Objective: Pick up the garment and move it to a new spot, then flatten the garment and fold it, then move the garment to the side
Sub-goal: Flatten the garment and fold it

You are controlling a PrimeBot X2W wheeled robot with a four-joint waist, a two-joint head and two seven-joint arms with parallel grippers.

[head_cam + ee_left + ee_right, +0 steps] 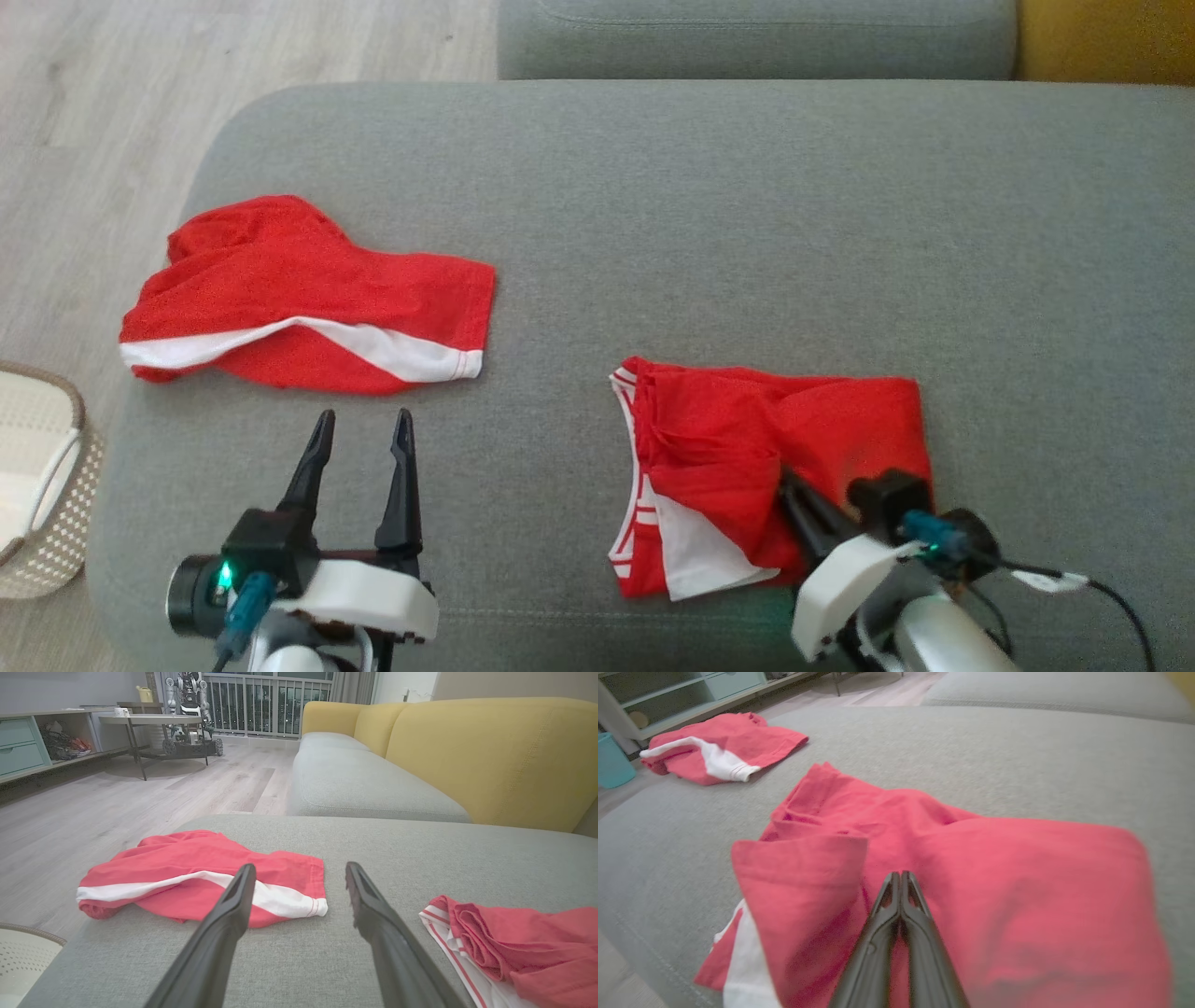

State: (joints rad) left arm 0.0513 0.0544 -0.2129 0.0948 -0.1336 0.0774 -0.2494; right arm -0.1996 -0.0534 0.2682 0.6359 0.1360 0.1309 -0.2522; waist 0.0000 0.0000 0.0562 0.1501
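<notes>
A folded red garment (775,448) with white trim lies on the grey sofa cushion (709,205) at the front right; it also shows in the right wrist view (971,858) and the left wrist view (528,947). My right gripper (787,478) is shut, its tips pressed into the near part of this garment's red cloth (901,875). A second red garment (308,299) with a white band lies crumpled at the left (196,882). My left gripper (362,422) hovers open just in front of it, with nothing between its fingers (299,872).
A woven white basket (42,476) stands off the cushion's left front corner. Wood floor lies to the left. The yellow sofa backrest (490,751) rises along the far right. A table (149,721) and another robot (187,700) stand far off across the room.
</notes>
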